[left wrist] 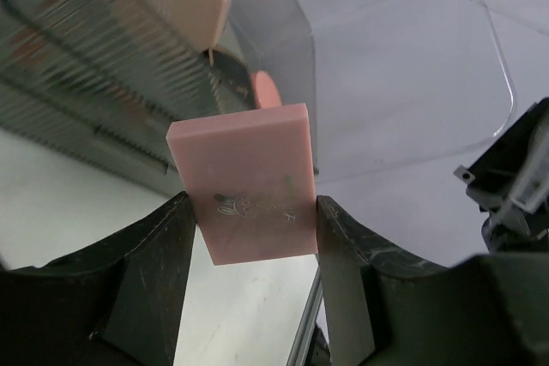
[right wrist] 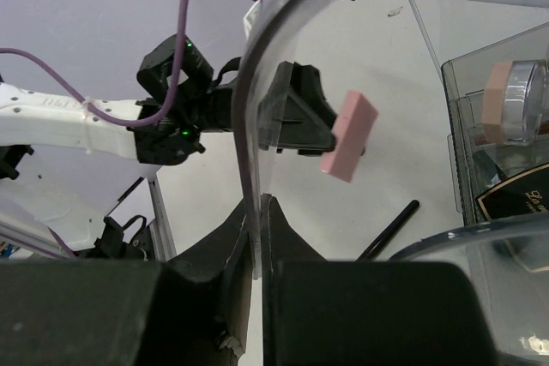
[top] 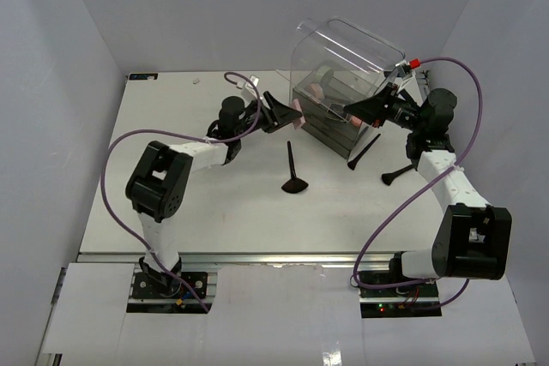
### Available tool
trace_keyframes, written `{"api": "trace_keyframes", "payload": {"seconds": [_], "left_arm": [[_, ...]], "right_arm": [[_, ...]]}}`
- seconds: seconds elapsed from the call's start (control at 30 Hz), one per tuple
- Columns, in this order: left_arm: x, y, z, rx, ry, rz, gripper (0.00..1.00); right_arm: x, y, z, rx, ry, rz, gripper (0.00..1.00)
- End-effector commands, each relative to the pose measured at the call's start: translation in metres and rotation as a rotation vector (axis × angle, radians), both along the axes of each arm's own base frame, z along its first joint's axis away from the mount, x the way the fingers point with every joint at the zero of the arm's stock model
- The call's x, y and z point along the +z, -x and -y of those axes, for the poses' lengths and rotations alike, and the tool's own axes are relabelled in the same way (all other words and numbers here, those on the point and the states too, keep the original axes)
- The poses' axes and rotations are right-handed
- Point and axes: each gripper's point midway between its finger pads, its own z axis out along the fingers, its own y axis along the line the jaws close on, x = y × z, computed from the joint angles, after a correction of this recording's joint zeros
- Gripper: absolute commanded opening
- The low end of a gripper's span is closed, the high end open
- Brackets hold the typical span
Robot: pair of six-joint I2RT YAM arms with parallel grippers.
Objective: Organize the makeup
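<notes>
Pink and flat, a small rectangular case (left wrist: 249, 190) sits clamped by its long sides between the two fingers of the left hand (left wrist: 253, 220), its printed face towards the wrist camera. In the overhead view the left hand (top: 287, 116) holds it above the tabletop (top: 197, 203), just beside the left front corner of the clear box (top: 330, 122); whether case and box touch cannot be told.

The right hand (right wrist: 257, 237) is closed narrowly on the curved edge of the clear lid (right wrist: 255, 83), which stands raised above the box. Through the lid, the right wrist view shows the pink case (right wrist: 349, 136) jutting from the left hand.

Inside the box lie a round pot (right wrist: 512, 100) with a peach-coloured content and a black piece with gold lettering (right wrist: 515, 203).

On the tabletop in front of the box rests a fan-headed brush (top: 294, 176), head nearest the arms. A slim black brush (top: 364, 152) lies slanted near the box's right front corner, and a third brush (top: 397, 175) lies beside the right arm, apart from the others.
</notes>
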Motion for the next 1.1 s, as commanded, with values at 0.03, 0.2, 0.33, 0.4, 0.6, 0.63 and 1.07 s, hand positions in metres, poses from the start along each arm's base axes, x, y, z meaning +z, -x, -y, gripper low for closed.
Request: {"api": "trace_keyframes", "payload": {"seconds": [0.03, 0.2, 0.33, 0.4, 0.6, 0.63, 1.07], "left_arm": [[0.063, -0.024, 0.042, 0.033, 0.192, 0.147, 0.09], [0.068, -0.03, 0.067, 0.046, 0.254, 0.172, 0.1], [0.072, -0.031, 0.077, 0.053, 0.283, 0.192, 0.1], [0.075, -0.031, 0.081, 0.057, 0.294, 0.2, 0.1], [0.072, -0.039, 0.093, 0.104, 0.314, 0.199, 0.11], [0.07, -0.04, 0.095, 0.109, 0.31, 0.201, 0.11], [0.052, -0.054, 0.114, 0.188, 0.202, 0.215, 0.38]], "right_arm": [[0.027, 0.025, -0.007, 0.066, 0.01, 0.122, 0.08], [0.026, 0.024, -0.007, 0.066, 0.009, 0.117, 0.08], [0.024, 0.024, -0.007, 0.068, 0.007, 0.113, 0.08], [0.024, 0.024, -0.007, 0.069, 0.007, 0.113, 0.08], [0.024, 0.024, -0.007, 0.07, 0.005, 0.112, 0.08], [0.024, 0.024, -0.007, 0.07, 0.005, 0.111, 0.08], [0.021, 0.023, -0.007, 0.071, 0.006, 0.106, 0.08]]}}
